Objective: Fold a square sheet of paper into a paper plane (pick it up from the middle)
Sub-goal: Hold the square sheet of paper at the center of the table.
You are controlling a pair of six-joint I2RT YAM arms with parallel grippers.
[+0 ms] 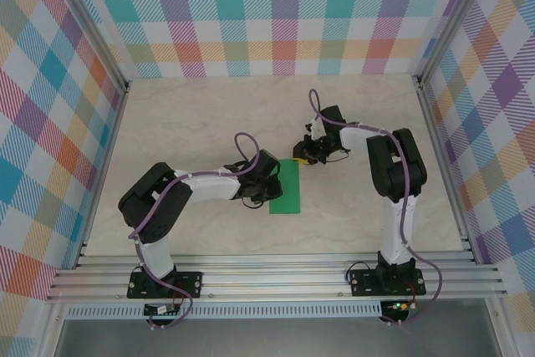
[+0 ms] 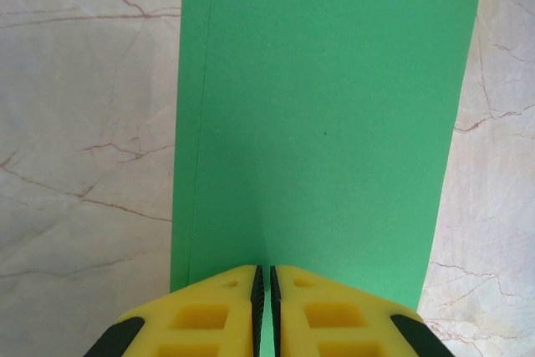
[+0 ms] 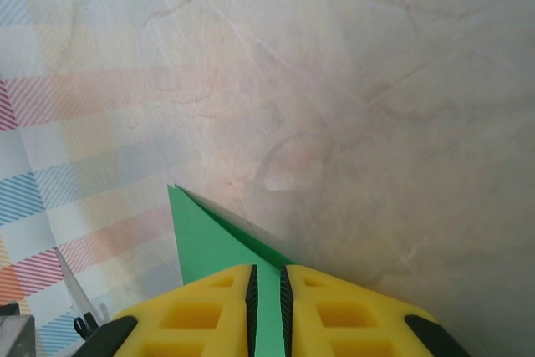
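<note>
I see the sheet of paper (image 1: 288, 196), bright green, lying approx. mid-table (image 1: 192, 114) between the 2 arms. From the top cam it reads as a long narrow rectangle, not a square. On the left wrist cam a second paper edge runs just inside its left long side, so it looks doubled over lengthwise. The L gripper (image 1: 269, 180) sits at the strip's left long edge. On its wrist cam the yellow fingers (image 2: 209, 315) are closed to a thin slit w/ green showing in the slit, so I read it as pressed onto the paper surface. The rest of the strip lies flat on the marble-look top. The R gripper (image 1: 306, 156) is at the far right corner of the strip. On its wrist cam the fingers (image 3: 334, 315) are also narrow w/ green paper between them, clamped on it, and a pointed green corner (image 3: 201, 240) sticks out beyond the tips, up off the surface w/ a shadow under it. The 2 grippers are near each other but not touching. Plaid walls (image 1: 276, 14) surround the table on 3 sides.
</note>
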